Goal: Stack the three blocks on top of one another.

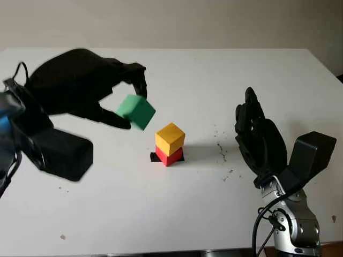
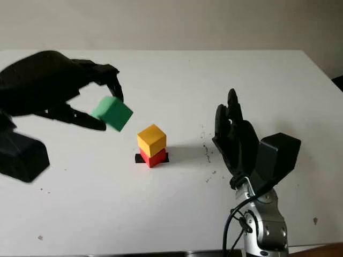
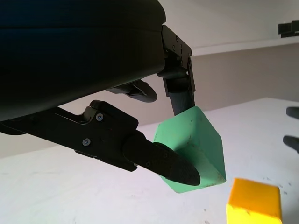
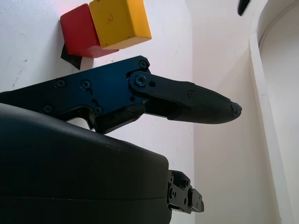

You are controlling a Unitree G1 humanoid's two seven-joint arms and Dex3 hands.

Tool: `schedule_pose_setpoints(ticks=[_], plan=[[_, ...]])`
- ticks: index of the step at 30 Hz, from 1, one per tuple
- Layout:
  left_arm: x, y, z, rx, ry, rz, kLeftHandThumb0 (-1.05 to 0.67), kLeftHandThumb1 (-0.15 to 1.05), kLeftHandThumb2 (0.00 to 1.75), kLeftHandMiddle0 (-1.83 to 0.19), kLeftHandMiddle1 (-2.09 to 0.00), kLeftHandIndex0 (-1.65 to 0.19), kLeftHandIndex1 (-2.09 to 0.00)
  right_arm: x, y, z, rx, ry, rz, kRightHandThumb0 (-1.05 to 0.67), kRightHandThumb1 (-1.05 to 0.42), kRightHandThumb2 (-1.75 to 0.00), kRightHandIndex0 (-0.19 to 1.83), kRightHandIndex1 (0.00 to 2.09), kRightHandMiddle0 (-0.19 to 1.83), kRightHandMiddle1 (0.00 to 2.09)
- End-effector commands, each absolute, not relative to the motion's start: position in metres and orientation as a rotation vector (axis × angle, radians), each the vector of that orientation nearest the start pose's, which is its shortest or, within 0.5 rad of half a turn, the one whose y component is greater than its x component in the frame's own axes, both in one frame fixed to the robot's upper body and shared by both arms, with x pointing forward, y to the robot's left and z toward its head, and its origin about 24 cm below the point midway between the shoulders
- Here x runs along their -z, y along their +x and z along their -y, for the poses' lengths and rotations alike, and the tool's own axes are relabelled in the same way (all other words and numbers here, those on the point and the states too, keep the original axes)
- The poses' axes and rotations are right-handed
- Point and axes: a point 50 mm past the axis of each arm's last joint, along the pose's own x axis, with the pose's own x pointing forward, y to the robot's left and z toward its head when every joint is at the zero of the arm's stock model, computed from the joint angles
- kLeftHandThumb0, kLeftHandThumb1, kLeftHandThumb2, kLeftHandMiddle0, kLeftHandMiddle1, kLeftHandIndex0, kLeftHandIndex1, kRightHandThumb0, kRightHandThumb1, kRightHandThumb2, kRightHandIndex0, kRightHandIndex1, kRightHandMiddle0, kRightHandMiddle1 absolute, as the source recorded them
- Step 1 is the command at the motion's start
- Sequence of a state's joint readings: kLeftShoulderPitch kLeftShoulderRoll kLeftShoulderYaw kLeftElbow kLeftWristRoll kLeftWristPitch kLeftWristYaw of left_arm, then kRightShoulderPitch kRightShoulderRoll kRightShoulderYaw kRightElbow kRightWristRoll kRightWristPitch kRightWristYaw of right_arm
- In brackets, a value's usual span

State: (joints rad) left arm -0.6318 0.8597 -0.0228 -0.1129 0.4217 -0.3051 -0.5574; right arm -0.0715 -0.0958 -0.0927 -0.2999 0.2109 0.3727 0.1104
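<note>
The left hand (image 1: 102, 99) pinches a matte green cube (image 1: 136, 111) in its fingers (image 3: 163, 161), tilted above the yellow block (image 1: 170, 138).

Table (image 1: 214, 75), mid-area: one stack.
- Small flat patch (image 1: 154, 157) on the tabletop, with the lower block (image 1: 170, 156) on it.
- Upper block (image 1: 170, 138) sits on the lower block.
- Third block (image 1: 136, 111) is off the table, gripped in my left hand (image 1: 80, 85), above and left of the stack, near it but apart.
- My right hand (image 1: 260, 139) is to the right of the stack, a little nearer, holding nothing.
</note>
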Motion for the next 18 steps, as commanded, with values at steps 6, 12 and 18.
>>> schedule_pose_setpoints(ticks=[6, 12, 18], plan=[[-0.300, 0.299, -0.173, 0.446, 1.525, 0.722, -0.49, 0.98, 0.05, -0.51, -0.09, -0.48, -1.23, -0.096, 0.260, 0.167, -0.127, 0.096, 0.019, -0.75, -1.05, -0.65, -0.19, 0.00, -0.19, 0.00], [-0.308, 0.306, -0.151, 0.540, 1.610, 0.672, -0.45, 0.99, 0.05, -0.49, -0.07, -0.44, -1.27, -0.096, 0.259, 0.163, -0.132, 0.075, 0.020, -0.74, -1.05, -0.68, -0.19, 0.00, -0.19, 0.00], [-0.301, 0.312, -0.129, 0.664, 1.697, 0.662, -0.44, 0.98, 0.05, -0.49, -0.07, -0.44, -1.28, -0.096, 0.260, 0.160, -0.129, 0.079, 0.020, -0.73, -1.05, -0.68, -0.19, 0.00, -0.19, 0.00]])
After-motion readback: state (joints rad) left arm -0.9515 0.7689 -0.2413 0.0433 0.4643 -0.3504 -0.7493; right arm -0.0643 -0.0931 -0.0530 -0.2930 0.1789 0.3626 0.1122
